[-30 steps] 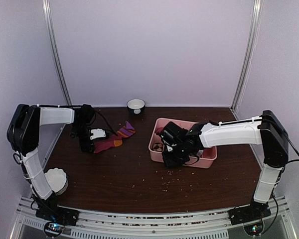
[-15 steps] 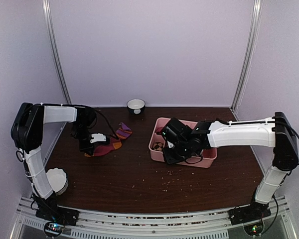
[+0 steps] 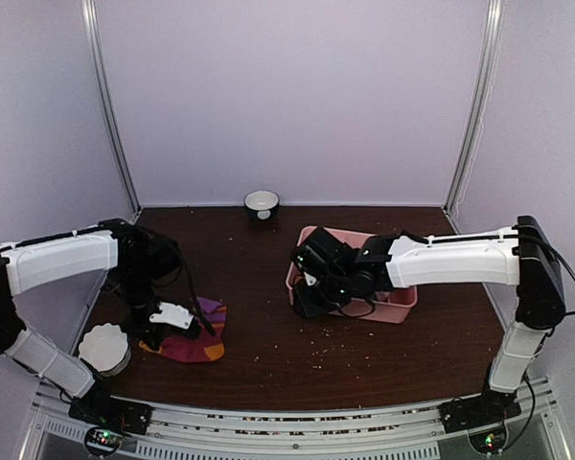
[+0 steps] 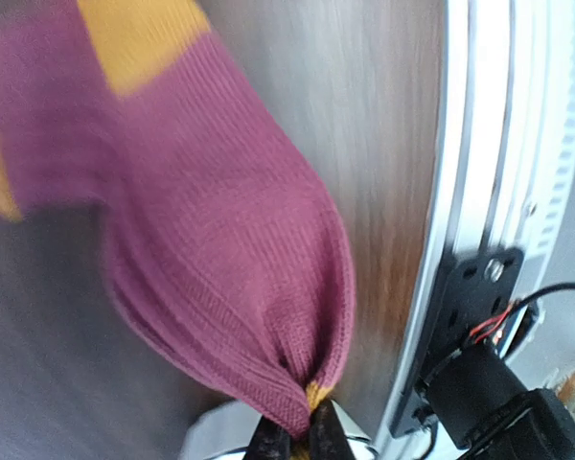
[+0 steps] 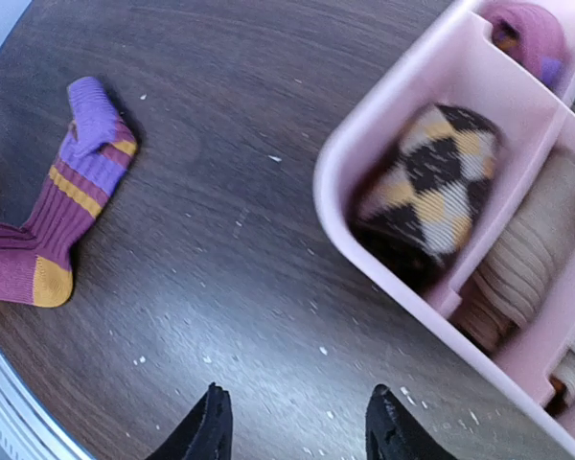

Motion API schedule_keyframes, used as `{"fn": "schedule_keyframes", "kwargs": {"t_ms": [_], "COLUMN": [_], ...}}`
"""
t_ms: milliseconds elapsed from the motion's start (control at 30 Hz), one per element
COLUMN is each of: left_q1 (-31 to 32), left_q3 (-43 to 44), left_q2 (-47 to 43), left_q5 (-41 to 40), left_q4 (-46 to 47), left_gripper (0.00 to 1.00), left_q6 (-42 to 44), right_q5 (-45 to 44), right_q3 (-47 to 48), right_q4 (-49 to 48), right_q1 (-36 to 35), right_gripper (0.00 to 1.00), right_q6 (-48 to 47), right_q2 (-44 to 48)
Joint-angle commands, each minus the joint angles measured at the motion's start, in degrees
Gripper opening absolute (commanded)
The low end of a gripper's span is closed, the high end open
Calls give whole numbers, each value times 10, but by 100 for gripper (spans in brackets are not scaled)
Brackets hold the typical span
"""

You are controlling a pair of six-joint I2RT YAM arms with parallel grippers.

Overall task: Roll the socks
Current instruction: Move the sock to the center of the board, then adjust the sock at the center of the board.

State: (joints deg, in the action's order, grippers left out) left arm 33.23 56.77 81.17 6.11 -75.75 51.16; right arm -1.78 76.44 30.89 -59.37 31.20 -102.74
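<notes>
Looking down from the top, the left gripper (image 3: 158, 331) is at the front left of the brown table (image 3: 268, 326), closed on the dark red sock (image 3: 194, 343). The sock trails loosely from the gripper. The right gripper (image 3: 305, 302) hangs by the pink tray (image 3: 402, 309).

Up close on the left wrist, both fingers pinch the sock's (image 4: 220, 268) orange toe tight.

On the right wrist, the fingers (image 5: 211, 422) are apart with nothing between them. The sock (image 5: 53, 235) lies well apart from the tray (image 5: 369, 129).
</notes>
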Motion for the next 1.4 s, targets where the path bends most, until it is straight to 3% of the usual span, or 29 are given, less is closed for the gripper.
{"fn": "schedule_keyframes", "kwargs": {"t_ms": [0, 100, 300, 367, 767, 933, 1067, 1167, 1367], "left_q1": [-8, -8, -8, -7, -8, -7, -8, -8, -8], "left_q3": [-86, -122, -124, -127, -121, -115, -112, -106, -87], "left_q2": [-31, -72, -132, -134, -108, -115, -115, -102, -52], "left_q5": [-112, -153, -147, -157, -148, -149, -170, -200, -246], "left_q4": [12, 21, 15, 22, 47, 59, 88, 125, 194], "left_gripper": [2, 2, 2, 3, 5, 5, 5, 6, 7], "left_q6": [11, 12, 33, 34, 21, 24, 26, 15, 7], "right_q5": [19, 41, 10, -4, -62, -115, -137, -150, -163], "right_q3": [51, 134, 387, 451, 518, 521, 496, 429, 200], "right_q4": [-41, -25, 60, 75, 29, 35, 48, 31, -29], "right_q1": [-16, -26, -57, -62, -71, -75, -82, -88, -95], "right_gripper": [50, 56, 72, 99, 98, 87, 85, 85, 84], "right_q6": [-19, -41, -88, -91, -90, -91, -93, -90, -22], "right_q2": [-59, -127, -300, -344, -441, -458, -452, -419, -309]}}
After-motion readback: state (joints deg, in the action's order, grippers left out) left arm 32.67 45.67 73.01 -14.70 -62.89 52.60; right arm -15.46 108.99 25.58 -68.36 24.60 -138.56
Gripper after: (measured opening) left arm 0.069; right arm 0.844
